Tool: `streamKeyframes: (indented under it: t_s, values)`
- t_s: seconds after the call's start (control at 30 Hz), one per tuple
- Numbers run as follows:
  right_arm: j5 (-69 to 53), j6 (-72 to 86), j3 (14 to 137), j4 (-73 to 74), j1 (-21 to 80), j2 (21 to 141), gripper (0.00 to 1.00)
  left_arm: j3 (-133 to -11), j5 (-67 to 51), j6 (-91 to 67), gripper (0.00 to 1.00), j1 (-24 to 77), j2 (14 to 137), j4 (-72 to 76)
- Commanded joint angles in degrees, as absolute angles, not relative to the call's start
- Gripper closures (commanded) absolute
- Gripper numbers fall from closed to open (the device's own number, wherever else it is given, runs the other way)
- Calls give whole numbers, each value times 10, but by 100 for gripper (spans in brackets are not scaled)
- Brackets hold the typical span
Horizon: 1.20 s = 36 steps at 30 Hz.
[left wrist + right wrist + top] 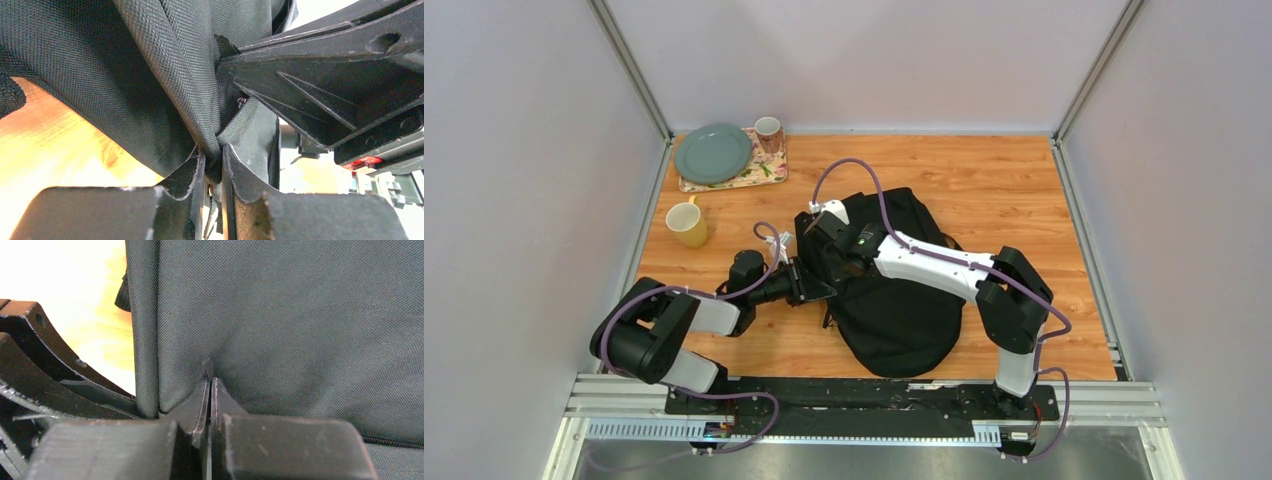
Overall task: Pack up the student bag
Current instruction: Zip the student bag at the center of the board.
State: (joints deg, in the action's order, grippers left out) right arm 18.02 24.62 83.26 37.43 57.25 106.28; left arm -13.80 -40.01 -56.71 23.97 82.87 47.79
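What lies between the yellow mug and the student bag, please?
In the top view, bare wooden table separates the yellow mug from the student bag, crossed by a looping purple cable.

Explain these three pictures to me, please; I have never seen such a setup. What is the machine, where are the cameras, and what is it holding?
The machine is two small robot arms bolted at the near edge of a wooden table. The wide picture comes from a fixed camera above and behind them, so their bases sit at the bottom. The two close-ups come from cameras on the wrists, each looking along its own two fingers. In the middle lies a black backpack, the student bag. The left gripper is shut on a fold of its fabric, and the right gripper pinches the fabric too, close beside it. Further back on the left stand a yellow mug and a floral tray carrying a green plate and a patterned cup.
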Motion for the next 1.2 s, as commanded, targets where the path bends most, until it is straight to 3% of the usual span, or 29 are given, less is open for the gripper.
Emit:
streamKeyframes:
  t_s: [0.0,0.03,0.07,0.47,1.17]
  values:
    - [175,253,829,356,574,1030,100,-144,-417,-566,88,245,841,529]
    - [176,253,824,355,575,1027,100,-145,-416,-564,99,245,840,527]
    - [177,252,824,355,574,1025,100,-146,-415,-562,100,245,840,525]
    - [221,250,783,360,532,967,100,-175,-367,-455,100,243,774,336]
    - [266,258,672,343,452,888,100,-226,-358,-347,100,192,716,154]
